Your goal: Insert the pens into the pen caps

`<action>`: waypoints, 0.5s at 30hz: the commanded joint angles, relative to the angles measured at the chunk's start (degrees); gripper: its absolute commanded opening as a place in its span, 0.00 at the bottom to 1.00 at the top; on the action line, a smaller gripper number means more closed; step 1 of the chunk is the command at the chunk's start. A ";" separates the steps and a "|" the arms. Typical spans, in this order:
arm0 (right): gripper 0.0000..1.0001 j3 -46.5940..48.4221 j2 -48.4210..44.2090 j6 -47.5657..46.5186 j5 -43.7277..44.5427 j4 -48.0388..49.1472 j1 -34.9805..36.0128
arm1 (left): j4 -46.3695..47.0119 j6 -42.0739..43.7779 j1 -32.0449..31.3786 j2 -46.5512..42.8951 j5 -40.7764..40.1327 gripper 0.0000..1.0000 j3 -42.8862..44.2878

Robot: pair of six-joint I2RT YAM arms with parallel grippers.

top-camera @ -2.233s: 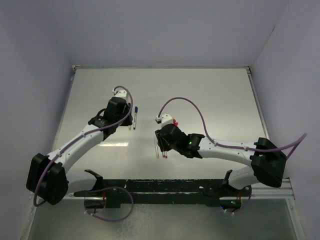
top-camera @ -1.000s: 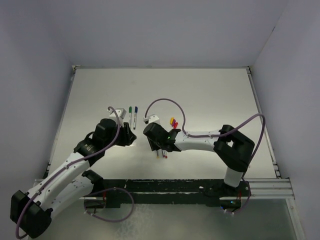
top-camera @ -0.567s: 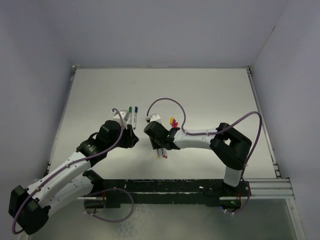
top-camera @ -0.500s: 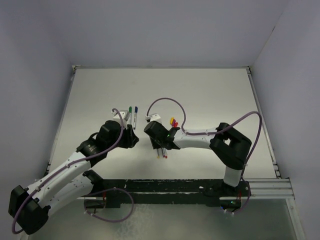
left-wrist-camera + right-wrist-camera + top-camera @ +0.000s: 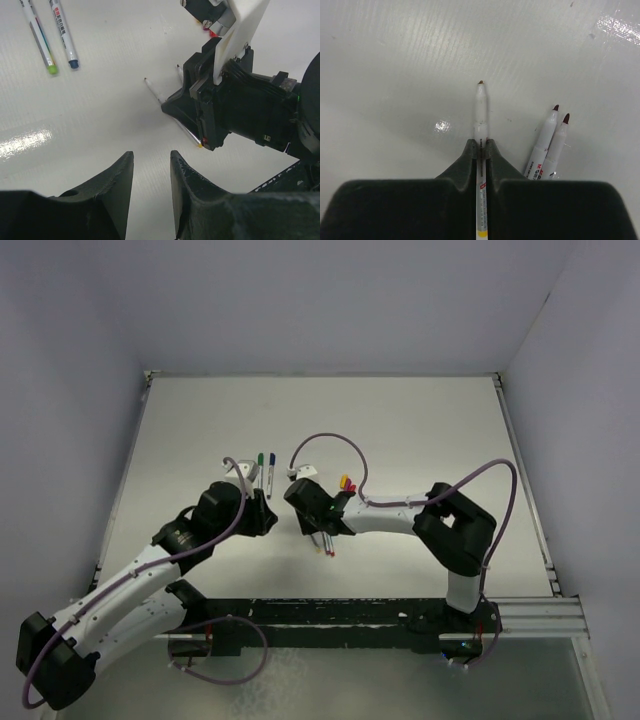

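My right gripper (image 5: 480,145) is shut on a whitish pen with a yellow end (image 5: 480,115), low over the table, its bare tip pointing away from me. Two uncapped pens with dark red tips (image 5: 546,136) lie just right of it. In the top view the right gripper (image 5: 303,523) sits over these pens (image 5: 322,543). Small yellow and red caps (image 5: 346,483) lie just beyond it. A green-ended pen (image 5: 39,36) and a blue-ended pen (image 5: 62,31) lie side by side to the left. My left gripper (image 5: 151,156) is open and empty, facing the right gripper (image 5: 225,100); it also shows in the top view (image 5: 266,517).
The white table (image 5: 420,430) is walled by light grey panels at the back and both sides. A black rail (image 5: 330,615) runs along the near edge. The right arm's elbow (image 5: 455,525) is well to the right of its gripper.
My left gripper has drawn back from the green and blue pens, which lie uncovered. My right gripper has shifted left over the loose pens, its elbow folding in.
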 commanded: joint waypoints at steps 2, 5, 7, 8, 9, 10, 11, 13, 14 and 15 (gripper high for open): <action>0.00 0.96 -1.38 -0.31 -2.14 -0.06 0.08 | 0.93 -1.03 -0.22 -1.44 -0.77 0.39 0.57; 0.00 1.60 -4.58 -1.15 -1.07 1.43 -0.20 | 0.88 -1.01 -0.35 -1.89 -0.68 0.39 0.66; 0.00 0.98 -7.38 -1.33 -0.89 3.25 -0.86 | 1.07 -0.93 -0.61 -2.15 -0.40 0.39 0.60; 0.00 0.37 -9.04 -1.31 -1.01 4.43 -1.26 | 1.29 -0.93 -0.77 -2.32 -0.21 0.39 0.50; 0.00 -0.54 -10.98 -1.28 -1.18 5.83 -1.81 | 1.58 -0.93 -0.84 -2.53 0.01 0.39 0.35; 0.00 -1.68 -12.79 -1.18 -1.41 7.23 -2.28 | 2.08 -0.93 -1.10 -2.78 0.33 0.39 0.09; 0.00 -2.95 -15.08 -1.13 -1.65 9.05 -2.81 | 2.90 -0.97 -1.37 -3.03 0.68 0.40 -0.37; 0.00 -6.47 -20.46 -1.01 -2.04 12.74 -3.99 | 4.98 -1.18 -1.88 -3.60 1.96 0.41 -1.30; 0.00 -8.86 -23.04 -1.03 -2.17 14.84 -4.49 | 6.54 -1.24 -2.12 -3.83 2.95 0.42 -1.80; 0.00 -10.74 -25.62 -0.96 -2.38 16.69 -5.12 | 8.33 -1.46 -2.39 -3.99 3.94 0.42 -2.25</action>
